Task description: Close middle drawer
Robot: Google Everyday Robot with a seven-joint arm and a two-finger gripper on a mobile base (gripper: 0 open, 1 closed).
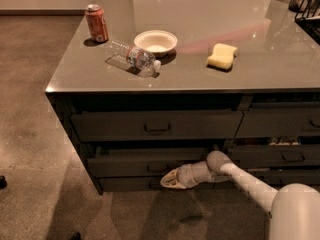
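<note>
The middle drawer is a wide, shallow dark-grey drawer under the taller top drawer on the left side of the cabinet. It stands only slightly out, a narrow dark gap showing along its top. My gripper is at the end of the white arm that comes in from the lower right. It rests against the drawer's front near the central handle, at the lower edge.
On the grey countertop are a red soda can, a plastic water bottle lying on its side, a white bowl and a yellow sponge. Narrower drawers stand to the right. Speckled floor lies left.
</note>
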